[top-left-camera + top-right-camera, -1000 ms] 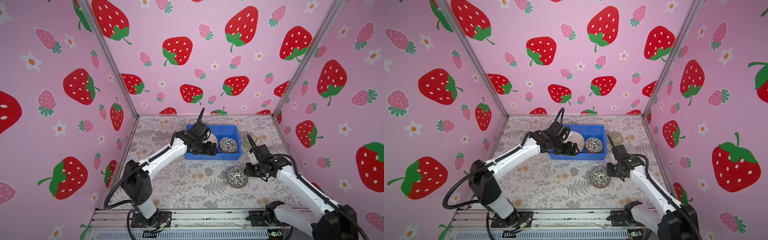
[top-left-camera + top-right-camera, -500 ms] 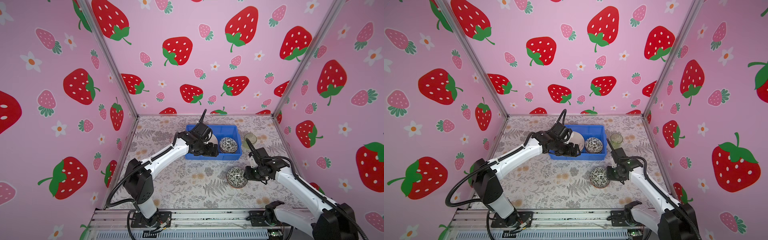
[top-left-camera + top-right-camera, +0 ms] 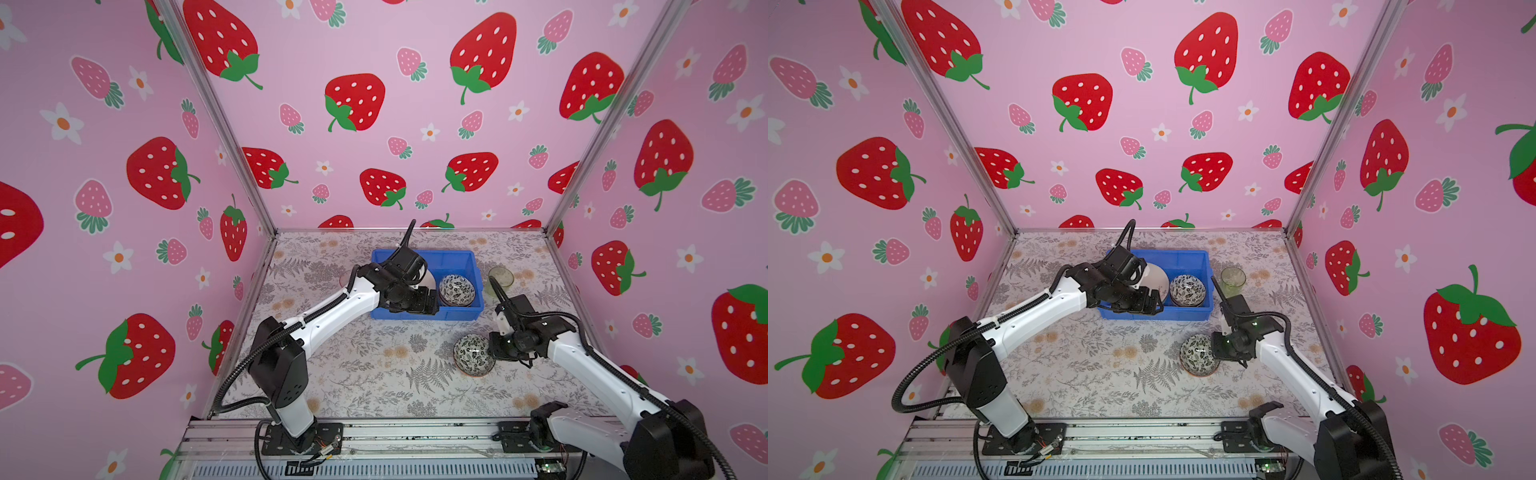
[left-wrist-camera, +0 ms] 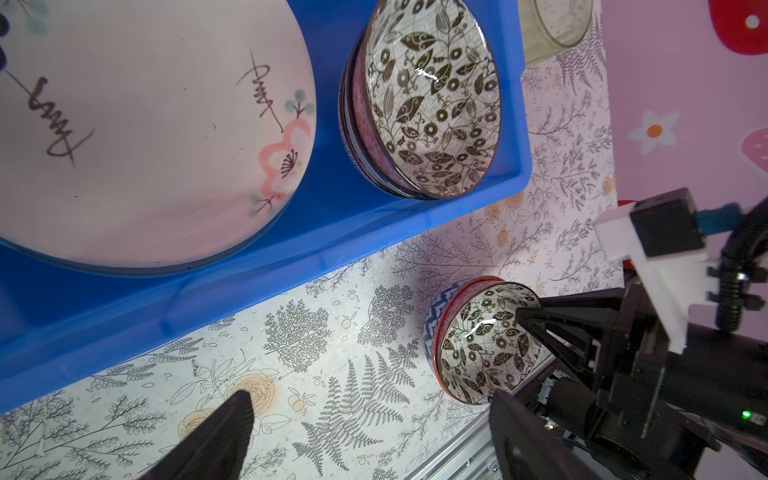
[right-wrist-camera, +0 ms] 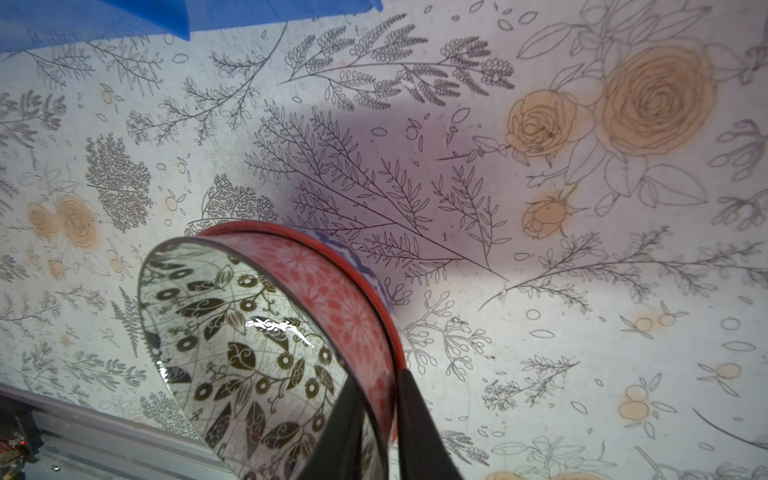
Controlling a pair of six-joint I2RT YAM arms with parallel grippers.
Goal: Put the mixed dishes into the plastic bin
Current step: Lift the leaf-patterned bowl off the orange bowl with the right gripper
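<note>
**Top views** — a bright blue rectangular plastic bin (image 3: pixel 457 254) (image 3: pixel 1187 258) sits back-centre on the floral-print tabletop (image 3: pixel 365 374) (image 3: pixel 1100 374). Inside, on the left, is a pale round plate (image 3: pixel 427 277) (image 3: pixel 1156 277). On the right is a binned bowl stack (image 3: pixel 457 289) (image 3: pixel 1187 289): small patterned bowls, nested, w/ a black-white leaf print on top. A translucent green tumbler (image 3: pixel 500 277) (image 3: pixel 1232 279) stands upright on the tabletop just beside the bin's right wall. The left gripper (image 3: pixel 432 301) (image 3: pixel 1152 303) hovers over the bin's near wall. Nearer the front, apart from the bin, is an upright bowl stack (image 3: pixel 473 353) (image 3: pixel 1198 355), w/ the right gripper (image 3: pixel 491 351) (image 3: pixel 1214 351) at its right rim.

**Left wrist view** — the left gripper (image 4: pixel 370 397) has its jaws wide and empty, above bare tabletop next to the bin wall (image 4: pixel 332 232). The plate (image 4: pixel 145 124) shows a pink flower + dark brush marks. The upright bowl stack (image 4: pixel 478 349) has a black finger (image 4: pixel 528 318) on its rim.

**Right wrist view** — the right gripper (image 5: pixel 376 382) is narrow, clamped on the wall of the upright bowl stack (image 5: pixel 257 340). One finger (image 5: pixel 345 432) is inside the black-white bowl, the other outside the orange-red bowl around it. A blue-patterned bowl peeks out under those. Can't tell whether the stack's base touches the tabletop.
</note>
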